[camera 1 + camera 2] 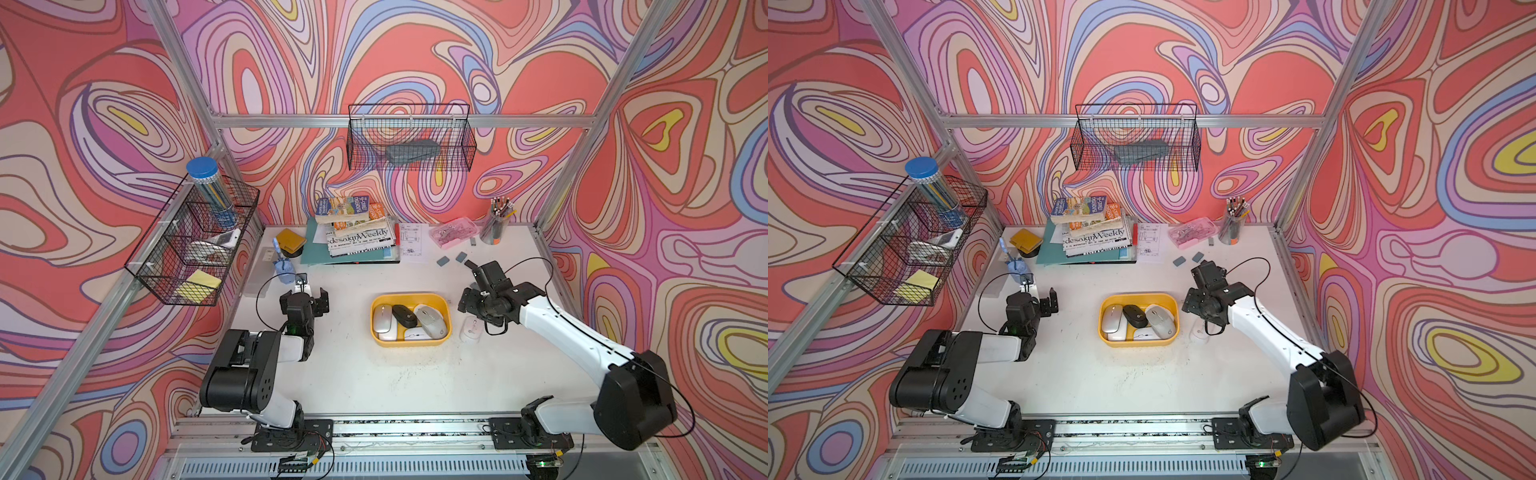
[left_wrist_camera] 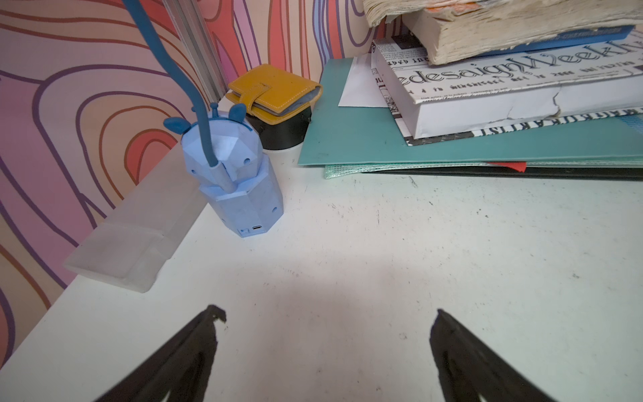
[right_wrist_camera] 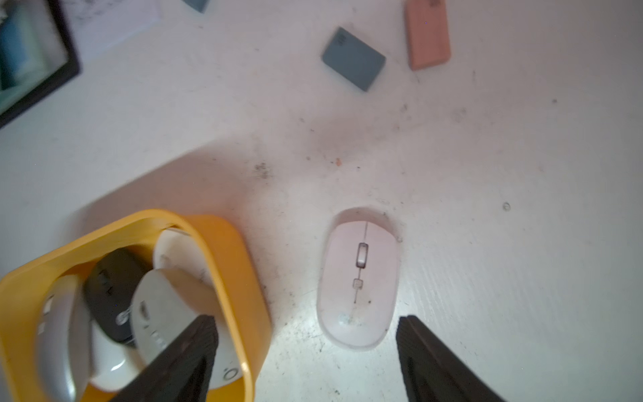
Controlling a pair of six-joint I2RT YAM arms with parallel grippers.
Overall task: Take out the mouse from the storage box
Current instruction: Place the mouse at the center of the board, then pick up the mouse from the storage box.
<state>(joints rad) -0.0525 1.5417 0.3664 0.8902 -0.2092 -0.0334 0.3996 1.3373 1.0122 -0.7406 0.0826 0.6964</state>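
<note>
While the pale mouse lies free on the worktop, here is how it all sits, biggest first.

Worktop: white and scuffed, carrying everything below.
Paper stack: books and magazines piled at the far edge, left of its middle.
Storage box: yellow tray, at about the worktop's middle; at least five mice inside it in both top views, two silver-grey, one black, the rest white.
Left claw: fingers spread wide, nothing between them, up over the left part of the worktop, well apart from the box.
Right claw: fingers parted, nothing pinched; the wrist view shows one finger over the box's rim and one on the far side of the pale mouse, neither touching it.
Pale mouse: pinkish white, flat on the worktop just beside the box's right wall, apart from it, outside the box; in a top view it peeks out from under the right arm's wrist.
Grey blocks: three small ones toward the far right corner, near a pink clear case.
</note>
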